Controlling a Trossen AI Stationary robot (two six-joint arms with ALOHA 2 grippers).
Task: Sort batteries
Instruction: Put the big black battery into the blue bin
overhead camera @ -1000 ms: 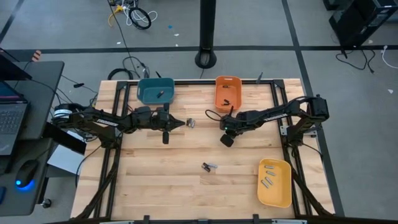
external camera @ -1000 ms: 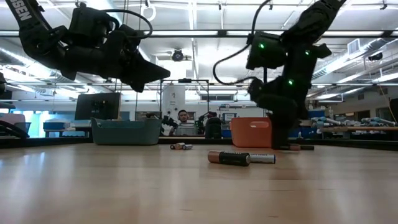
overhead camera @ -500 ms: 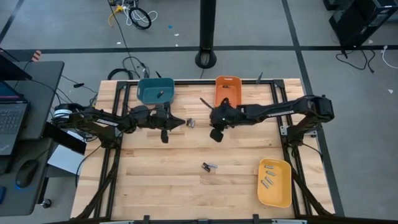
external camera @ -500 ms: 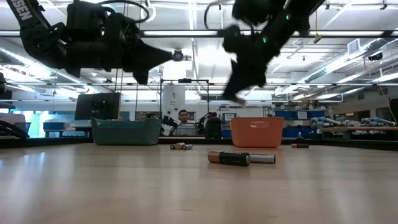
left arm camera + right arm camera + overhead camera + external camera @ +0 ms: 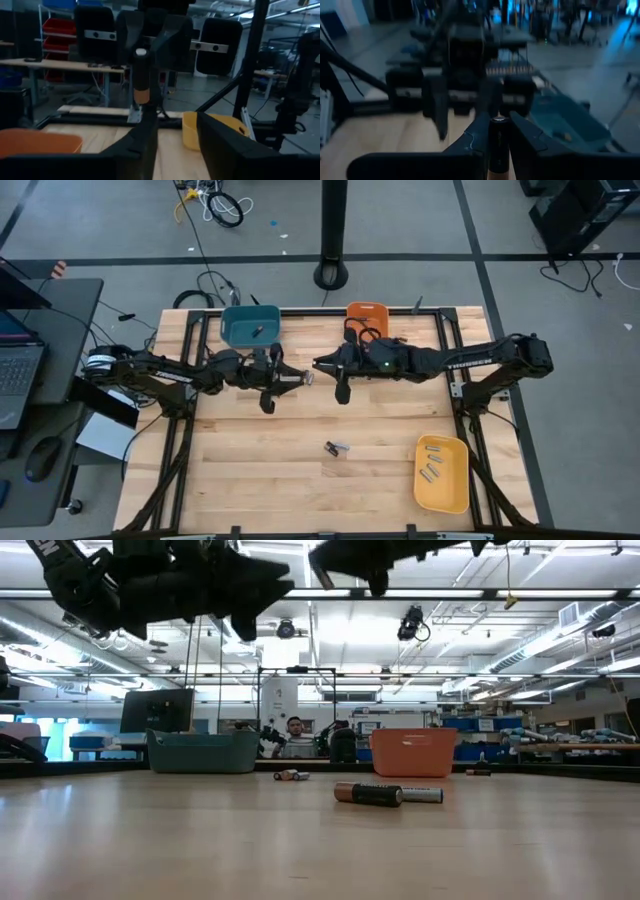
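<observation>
Bins [image 5: 250, 326]: three; loose table batteries [image 5: 337, 448]: five.

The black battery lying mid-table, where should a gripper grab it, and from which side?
Grip the black battery at its middle, coming down from above. It lies flat on its side, so the fingers close across its round body. A silvery battery lies near one end; avoid that end.

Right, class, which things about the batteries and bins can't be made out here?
- High view: orange bin contents, covered by the right arm.
- High view: batteries in the yellow bin, too small to size.
- Low view: teal bin contents, hidden by its wall.
- Right wrist view: battery in the right gripper, facing the left gripper, blurred and cut off by the bottom edge.
</observation>
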